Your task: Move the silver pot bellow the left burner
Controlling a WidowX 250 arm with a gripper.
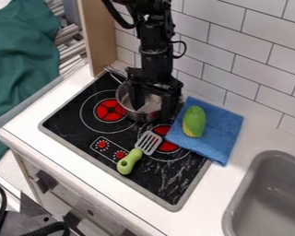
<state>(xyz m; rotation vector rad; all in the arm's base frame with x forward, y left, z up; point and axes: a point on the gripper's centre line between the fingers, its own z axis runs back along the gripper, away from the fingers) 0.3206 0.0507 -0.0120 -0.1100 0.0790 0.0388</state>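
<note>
Item: 1 silver pot (152,102), upright on the black cooktop (174,184), up and to the right of the left burner (110,110) as the view shows it, near the tiled wall (255,69). Handle (115,73): 1, running from the rim towards the upper left, away from the tool (152,111). Tool: 1, black, hanging from above over the right part of the pot, fingers spread; 1 finger stands over the pot's mouth, the other at the right-hand rim. Contact with the metal: cannot be told. Governing relation: the pot lies directly under the tool and to its left, with a stretch of the right wall seemingly between the fingers; closing there would probably pinch that wall rather than the handle. Step in hand, as judged: taking the grip, the pot not yet at its goal. Route, as judged: down the view and leftward, past the left burner to its near side. Hazards: a hold on 1 side may tip or swivel the pot; the spatula (130,161), 1, green-handled, lies across the cooktop close to a straight downward path.
</note>
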